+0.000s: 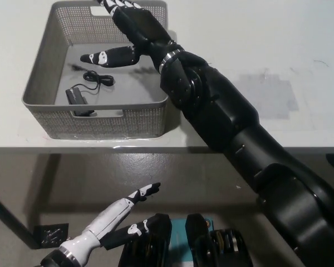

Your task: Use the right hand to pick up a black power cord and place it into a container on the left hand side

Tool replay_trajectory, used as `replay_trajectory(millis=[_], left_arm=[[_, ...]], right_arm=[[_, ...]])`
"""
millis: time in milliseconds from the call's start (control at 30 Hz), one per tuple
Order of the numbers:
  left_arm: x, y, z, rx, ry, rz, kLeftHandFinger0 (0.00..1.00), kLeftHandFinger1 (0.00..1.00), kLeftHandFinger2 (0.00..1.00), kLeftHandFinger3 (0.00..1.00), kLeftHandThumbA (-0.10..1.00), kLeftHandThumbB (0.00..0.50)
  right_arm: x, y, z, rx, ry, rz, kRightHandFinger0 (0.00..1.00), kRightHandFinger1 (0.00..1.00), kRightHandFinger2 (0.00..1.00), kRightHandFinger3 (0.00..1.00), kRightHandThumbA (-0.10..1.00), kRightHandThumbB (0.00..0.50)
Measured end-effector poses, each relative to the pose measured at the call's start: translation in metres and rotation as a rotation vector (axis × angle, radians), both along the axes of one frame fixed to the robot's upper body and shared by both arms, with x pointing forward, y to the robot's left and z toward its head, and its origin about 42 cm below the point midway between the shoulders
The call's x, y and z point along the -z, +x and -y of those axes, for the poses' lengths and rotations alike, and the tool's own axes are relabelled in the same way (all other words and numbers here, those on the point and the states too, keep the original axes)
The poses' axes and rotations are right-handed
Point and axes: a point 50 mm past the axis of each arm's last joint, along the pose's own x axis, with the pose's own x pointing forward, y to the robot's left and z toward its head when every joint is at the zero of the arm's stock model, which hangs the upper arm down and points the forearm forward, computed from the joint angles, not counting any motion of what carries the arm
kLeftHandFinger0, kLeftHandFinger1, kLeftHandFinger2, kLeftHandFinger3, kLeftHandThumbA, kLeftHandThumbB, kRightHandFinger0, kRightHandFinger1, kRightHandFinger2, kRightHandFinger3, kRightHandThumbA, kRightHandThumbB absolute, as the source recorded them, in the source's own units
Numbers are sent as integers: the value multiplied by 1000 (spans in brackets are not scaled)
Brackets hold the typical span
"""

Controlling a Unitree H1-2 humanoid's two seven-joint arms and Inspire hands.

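Cord (83, 89) lies inside the basket (42, 67), on its floor, toward the front-left part. Black adapter block at the near end, close to the front wall by the handle slot; thin cable runs up to a small coil further back. Nothing else visible in the basket.

Basket sits on the white table (250, 44), at the table's left part, its front wall close to the table's front edge. Basket walls are mesh, upright, top open all round. Table to the right of the basket is bare apart from a faint grey patch (267, 94); plenty of free surface there.

Right hand (128, 30) is above the basket's back-right part, arm coming in over the right wall from the lower right. Fingers are spread and extended, holding nothing. One finger (106, 57) points left over the basket's middle; the others reach toward the back rim. No contact with the cord: the coil lies below and just in front of the pointing finger, the block further toward the front wall.

Left hand (119, 219) is in front of the table's near edge at lower left, well apart from the basket, fingers stretched out and apart, empty.
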Motion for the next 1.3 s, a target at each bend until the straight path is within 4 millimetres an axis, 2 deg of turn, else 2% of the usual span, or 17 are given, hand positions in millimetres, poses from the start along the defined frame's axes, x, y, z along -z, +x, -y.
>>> replay_trajectory(millis=[233,300,367,400,433,533,600,667,700,733,800,867,967,1033,1233,1300], left_arm=[[1,-1,3,6,20,-3,1000,1000,1000,1000,928,378],[1,0,3,6,23,-3,1000,1000,1000,1000,917,378],[0,1,3,7,24,-3,1000,1000,1000,1000,915,380],[-1,1,3,7,25,-3,1000,1000,1000,1000,915,379],[-1,2,3,8,26,-5,1000,1000,1000,1000,920,382],[-1,2,3,10,29,-8,1000,1000,1000,1000,913,371],[-1,2,3,11,29,-9,1000,1000,1000,1000,914,373],[-1,2,3,11,29,-9,1000,1000,1000,1000,933,385],[-1,2,3,11,29,-9,1000,1000,1000,1000,937,386],[-1,2,3,11,29,-9,1000,1000,1000,1000,940,372],[-1,2,3,10,29,-9,1000,1000,1000,1000,920,354],[-1,3,2,10,29,-9,1000,1000,1000,1000,931,359],[0,3,1,6,26,-13,1000,1000,1000,1000,953,362],[1,4,-1,-1,22,-17,1000,1000,1000,1000,990,387],[-6,10,-11,-38,-5,1,1000,1000,1000,1000,1000,400],[-7,12,-13,-41,-9,8,1000,1000,1000,1000,1000,401]], right_arm=[[-5,0,11,3,11,-10,1000,1000,1000,1000,1000,500],[-11,0,17,5,42,-5,1000,1000,1000,1000,1000,471],[-26,-1,28,4,92,25,1000,1000,1000,1000,1000,446],[-30,-2,32,4,107,35,1000,1000,1000,1000,1000,449],[-42,-4,41,5,144,63,1000,1000,1000,1000,1000,467],[-66,-11,63,10,210,125,1000,1000,1000,1000,1000,415],[-76,-17,79,15,262,156,1000,1000,1000,1000,1000,407],[-79,-25,95,19,322,174,1000,1000,1000,1000,1000,432],[-77,-30,105,24,355,180,1000,1000,1000,1000,1000,432],[-75,-35,112,27,379,183,1000,1000,1000,1000,1000,485],[-65,-45,128,38,438,183,1000,1000,1000,1000,1000,425],[-49,-60,146,55,494,177,1000,1000,1000,1000,1000,446],[-24,-82,164,68,544,159,1000,1000,1000,1000,1000,424],[-8,-98,173,69,566,147,1000,1000,1000,1000,1000,410],[46,-148,193,83,608,67,1000,1000,1000,1000,1000,426],[68,-158,198,98,613,10,1000,1000,1000,1000,1000,389]])
